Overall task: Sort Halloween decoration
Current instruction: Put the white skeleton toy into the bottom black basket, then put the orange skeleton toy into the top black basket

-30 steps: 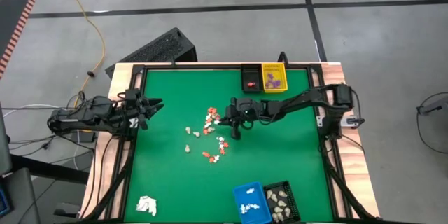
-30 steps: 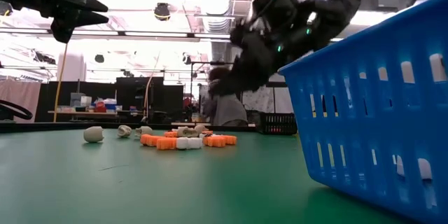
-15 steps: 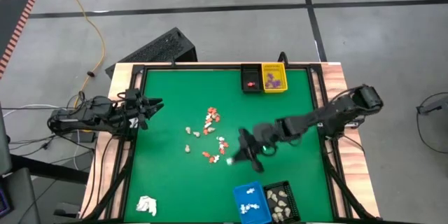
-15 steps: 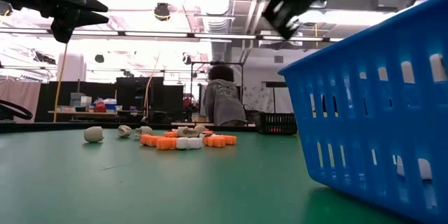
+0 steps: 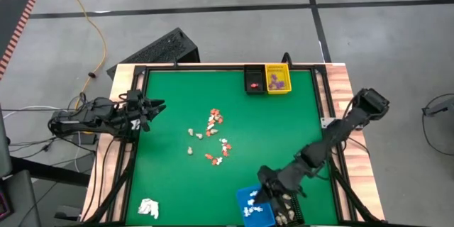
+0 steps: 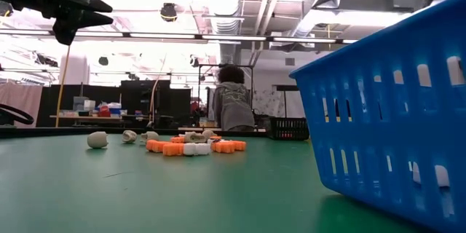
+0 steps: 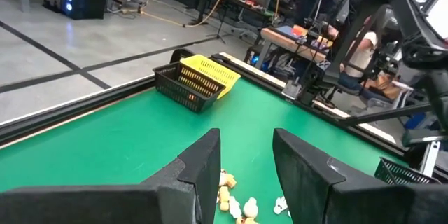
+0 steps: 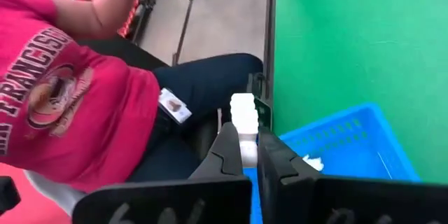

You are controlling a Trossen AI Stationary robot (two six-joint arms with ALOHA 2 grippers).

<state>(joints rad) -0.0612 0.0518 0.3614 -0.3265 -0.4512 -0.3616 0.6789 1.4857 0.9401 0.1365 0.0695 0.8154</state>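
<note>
1. I see a green table [image 5: 177, 177] with orange-red and cream Halloween decoration [image 5: 213, 138] at centre.
2. Blue basket [image 5: 250, 200] at five o'clock; yellow basket [image 5: 277, 80] at one o'clock.
3. My right gripper [image 8: 242, 148] pinches a white piece [image 8: 243, 112].

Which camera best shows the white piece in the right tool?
The right wrist view: the white piece sits pinched in the right tool over the blue basket. The high view hides it; the low and left wrist views miss it.

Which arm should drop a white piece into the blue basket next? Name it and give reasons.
Right. The right gripper is shut on a white piece and hovers over the blue basket. The left gripper waits open at the table's far left edge, holding nothing.
</note>
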